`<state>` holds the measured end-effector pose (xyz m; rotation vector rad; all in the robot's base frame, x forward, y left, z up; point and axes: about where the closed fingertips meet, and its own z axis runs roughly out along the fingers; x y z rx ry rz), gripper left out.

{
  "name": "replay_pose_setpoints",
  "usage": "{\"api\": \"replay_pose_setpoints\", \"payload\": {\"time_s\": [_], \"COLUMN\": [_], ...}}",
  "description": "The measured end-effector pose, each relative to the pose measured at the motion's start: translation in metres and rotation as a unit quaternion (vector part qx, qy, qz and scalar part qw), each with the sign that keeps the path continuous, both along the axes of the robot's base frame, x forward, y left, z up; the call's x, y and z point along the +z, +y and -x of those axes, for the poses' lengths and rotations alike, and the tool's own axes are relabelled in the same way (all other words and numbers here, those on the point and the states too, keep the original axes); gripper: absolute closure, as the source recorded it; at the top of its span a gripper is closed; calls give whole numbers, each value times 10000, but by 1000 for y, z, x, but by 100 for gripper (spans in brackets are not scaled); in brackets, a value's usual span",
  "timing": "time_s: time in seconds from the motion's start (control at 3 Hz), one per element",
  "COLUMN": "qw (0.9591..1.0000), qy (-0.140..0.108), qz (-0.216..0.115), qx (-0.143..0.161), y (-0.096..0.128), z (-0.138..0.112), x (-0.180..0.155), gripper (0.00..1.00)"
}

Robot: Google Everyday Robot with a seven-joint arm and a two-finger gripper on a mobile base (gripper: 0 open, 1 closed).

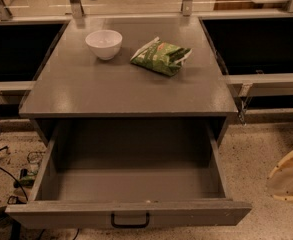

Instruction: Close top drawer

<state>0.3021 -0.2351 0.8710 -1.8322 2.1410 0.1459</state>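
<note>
The top drawer (131,184) of the grey cabinet stands pulled far out toward the camera and is empty inside. Its flat front panel (196,213) lies along the bottom of the view, with the black bar handle (130,220) at its centre. My gripper (288,179) shows only as a cream-coloured shape at the right edge. It is high over the floor, to the right of the drawer's front corner and apart from it. The lower drawers are hidden below the open one.
On the cabinet top (126,84) sit a white bowl (104,43) at the back left and a green snack bag (160,56) at the back centre. Dark counter openings flank the cabinet. Cables (6,169) lie on the speckled floor at the left.
</note>
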Motion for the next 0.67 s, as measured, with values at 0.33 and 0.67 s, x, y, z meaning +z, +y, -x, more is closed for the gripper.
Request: {"api": "replay_pose_setpoints", "payload": {"time_s": [0.33,0.67], "qw": [10000,9992], "qy": [-11,247], "qz": [-12,-287], "qx": [-18,-154], "y": [0,10], "z": [-1,10], "x": [1,-31], "gripper": [100,100]}}
